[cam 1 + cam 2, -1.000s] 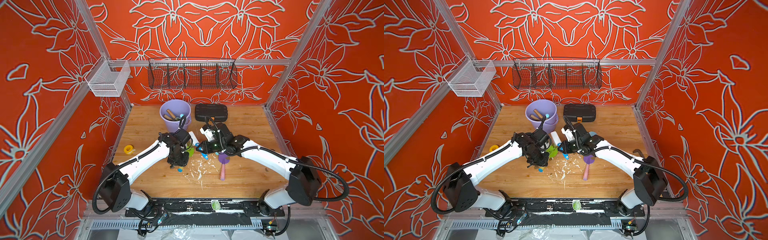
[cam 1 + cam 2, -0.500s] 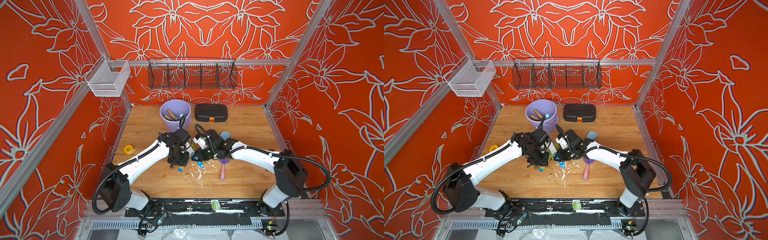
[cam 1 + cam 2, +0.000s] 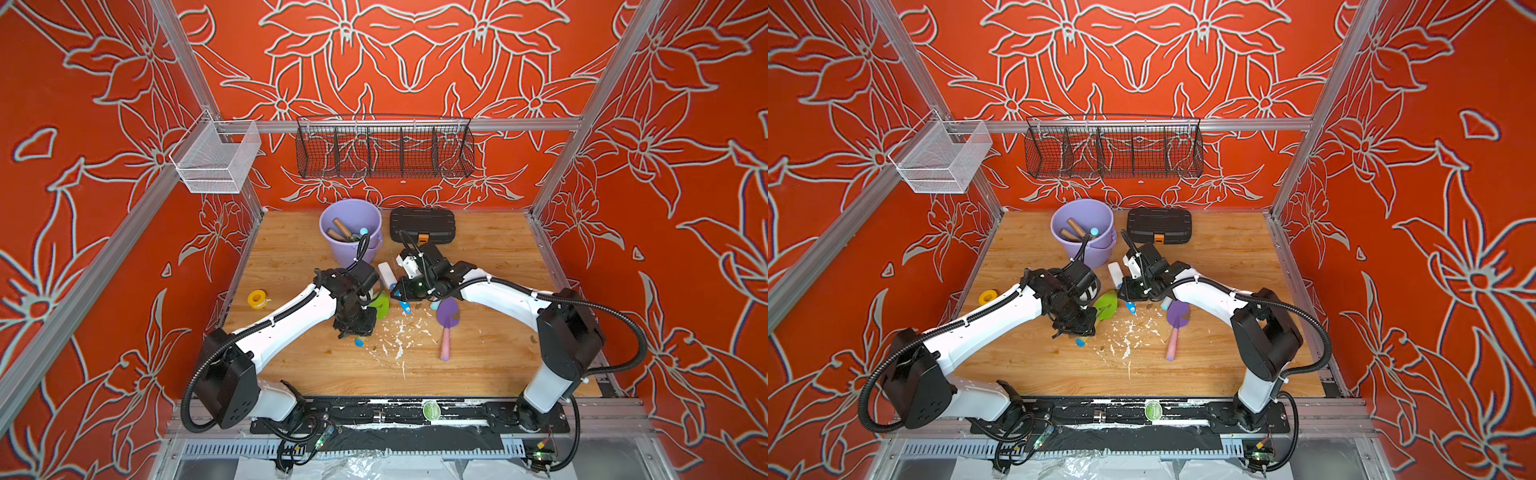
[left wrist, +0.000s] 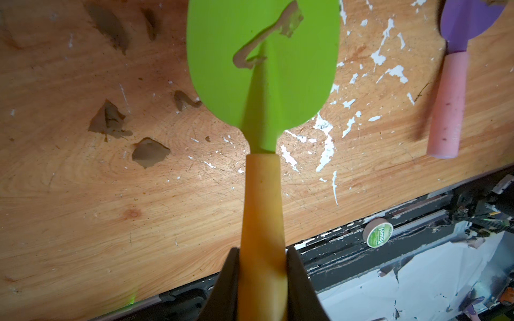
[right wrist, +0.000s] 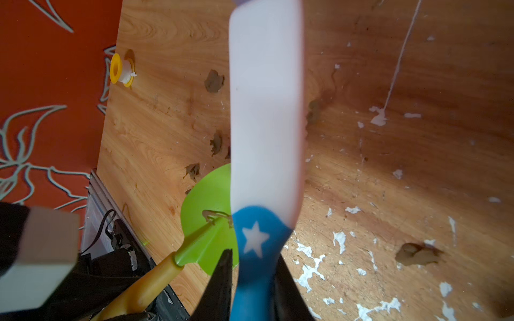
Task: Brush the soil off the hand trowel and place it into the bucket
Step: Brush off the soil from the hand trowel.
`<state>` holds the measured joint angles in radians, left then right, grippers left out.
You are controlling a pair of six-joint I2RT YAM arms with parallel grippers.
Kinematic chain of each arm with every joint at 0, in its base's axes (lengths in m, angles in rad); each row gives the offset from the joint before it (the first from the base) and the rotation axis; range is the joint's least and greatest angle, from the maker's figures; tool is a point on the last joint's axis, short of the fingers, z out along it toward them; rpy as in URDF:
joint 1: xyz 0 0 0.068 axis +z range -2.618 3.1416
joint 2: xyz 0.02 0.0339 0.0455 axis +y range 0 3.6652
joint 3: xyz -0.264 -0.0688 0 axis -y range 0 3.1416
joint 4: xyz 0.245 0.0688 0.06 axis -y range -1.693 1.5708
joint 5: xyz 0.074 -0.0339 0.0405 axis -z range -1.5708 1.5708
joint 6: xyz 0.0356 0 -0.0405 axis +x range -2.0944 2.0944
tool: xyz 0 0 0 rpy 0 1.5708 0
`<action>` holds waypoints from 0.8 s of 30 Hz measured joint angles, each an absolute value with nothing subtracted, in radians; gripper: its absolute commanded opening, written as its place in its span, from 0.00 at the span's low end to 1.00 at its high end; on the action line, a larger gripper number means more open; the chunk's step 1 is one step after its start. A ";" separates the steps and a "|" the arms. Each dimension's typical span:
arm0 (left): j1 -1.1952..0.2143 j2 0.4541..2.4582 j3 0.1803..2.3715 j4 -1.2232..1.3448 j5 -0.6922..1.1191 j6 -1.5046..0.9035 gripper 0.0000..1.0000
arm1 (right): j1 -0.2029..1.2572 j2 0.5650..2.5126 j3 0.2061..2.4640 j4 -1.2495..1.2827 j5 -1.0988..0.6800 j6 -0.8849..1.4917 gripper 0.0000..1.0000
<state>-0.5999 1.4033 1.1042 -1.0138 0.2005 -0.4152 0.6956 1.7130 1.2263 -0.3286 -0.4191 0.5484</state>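
My left gripper [image 4: 262, 255] is shut on the yellow handle of the green hand trowel [image 4: 262, 69], whose blade hangs just above the table. A thin brown smear of soil [image 4: 267, 36] crosses the blade. The right gripper [image 5: 254, 266] is shut on the blue handle of a white-headed brush [image 5: 265, 111], which lies across the blade's edge in the right wrist view. In both top views the two grippers [image 3: 368, 311] [image 3: 409, 289] meet mid-table. The lavender bucket [image 3: 328, 216] [image 3: 1059, 216] stands behind them with wooden-handled tools inside.
Soil clumps [image 4: 150, 151] and white flecks [image 3: 399, 332] dot the wood. A purple trowel with a pink handle [image 3: 446, 328] lies right of centre. A black case [image 3: 422, 224] sits beside the bucket, and a yellow spool [image 3: 255, 298] at the left edge.
The right gripper swept the brush left over the trowel blade, then drew back to the right. The left arm and its trowel stayed put.
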 measured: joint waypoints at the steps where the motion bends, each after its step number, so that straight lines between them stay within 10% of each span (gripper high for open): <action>1: -0.599 1.402 1.102 -1.013 0.200 -0.415 0.00 | 0.696 1.711 1.226 -0.330 -0.422 0.549 0.00; 24: -0.595 1.396 1.105 -1.008 0.193 -0.400 0.00 | 0.785 1.788 1.238 -0.392 -0.577 0.563 0.00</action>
